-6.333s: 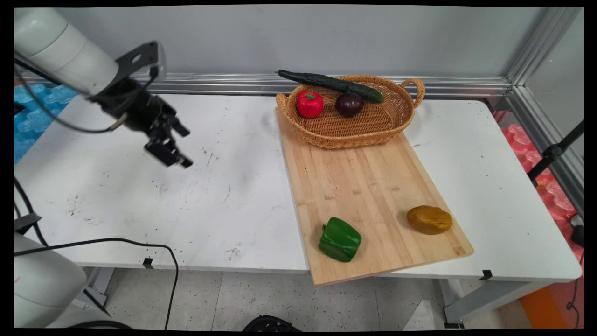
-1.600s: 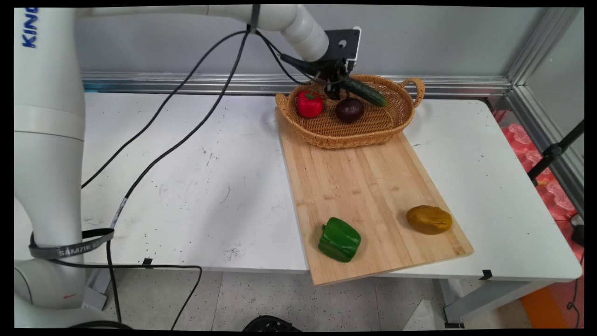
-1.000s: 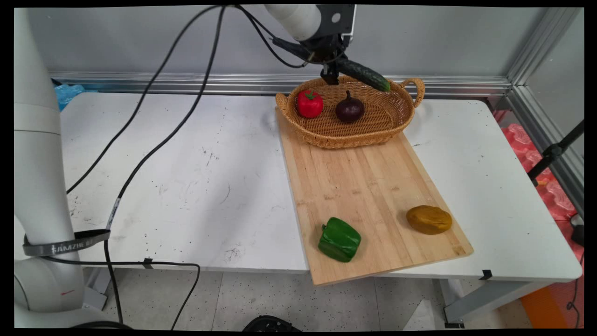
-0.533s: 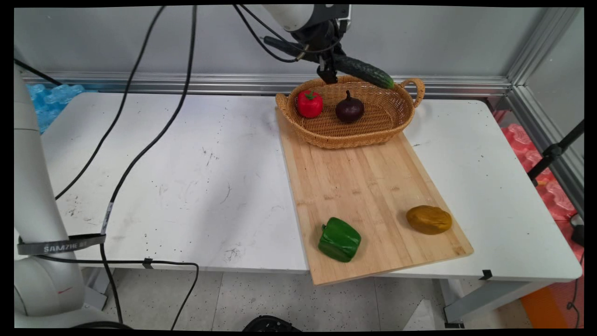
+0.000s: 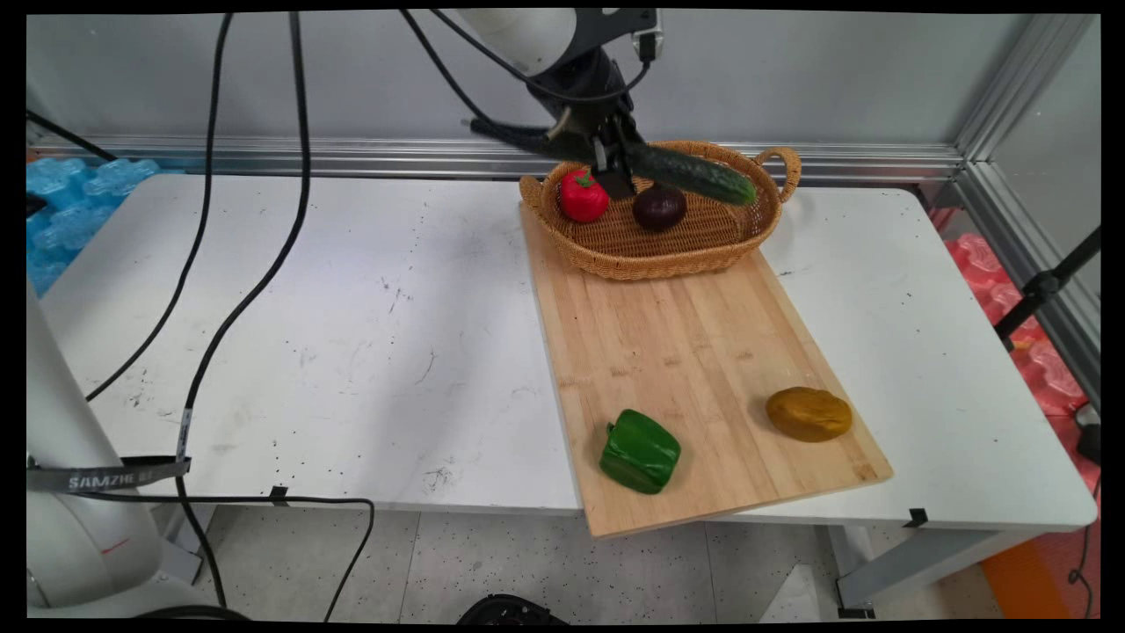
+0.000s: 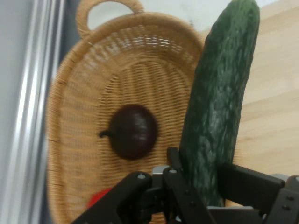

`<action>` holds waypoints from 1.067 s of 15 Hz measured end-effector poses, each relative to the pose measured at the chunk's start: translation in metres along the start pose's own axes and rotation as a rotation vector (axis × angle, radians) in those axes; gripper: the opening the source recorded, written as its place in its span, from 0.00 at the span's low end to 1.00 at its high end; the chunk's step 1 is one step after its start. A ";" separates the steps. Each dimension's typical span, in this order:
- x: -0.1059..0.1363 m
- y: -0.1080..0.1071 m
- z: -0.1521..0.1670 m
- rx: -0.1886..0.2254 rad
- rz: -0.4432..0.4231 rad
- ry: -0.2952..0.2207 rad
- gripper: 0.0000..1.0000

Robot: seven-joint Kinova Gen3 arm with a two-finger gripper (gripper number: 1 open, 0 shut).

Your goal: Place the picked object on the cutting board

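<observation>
My gripper [image 5: 615, 171] is shut on a long dark green cucumber [image 5: 690, 173] and holds it in the air over the wicker basket [image 5: 703, 251]. In the hand view the cucumber [image 6: 217, 107] rises between my fingers [image 6: 180, 179], above the basket [image 6: 74, 140]. A purple onion [image 5: 659, 207] [image 6: 133, 131] and a red tomato [image 5: 583, 195] lie in the basket below. Only a sliver of the tomato [image 6: 100, 196] shows in the hand view.
The basket stands at the far end of a wooden cutting board [image 5: 685, 343]. A green bell pepper [image 5: 640, 450] and a brown potato [image 5: 808, 413] lie near the board's front end. Black cables [image 5: 264, 281] hang over the white table [image 5: 308, 352].
The gripper came from the left, took the cucumber off the basket's rim and raised it. In the last half second it has come down and toward the near side with the cucumber.
</observation>
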 end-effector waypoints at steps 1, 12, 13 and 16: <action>0.001 0.005 -0.002 -0.008 -0.016 -0.001 0.00; 0.025 0.071 0.016 -0.087 -0.153 -0.014 0.00; 0.028 0.075 0.023 -0.090 -0.157 -0.014 0.00; 0.037 0.086 0.048 -0.102 -0.158 -0.017 0.00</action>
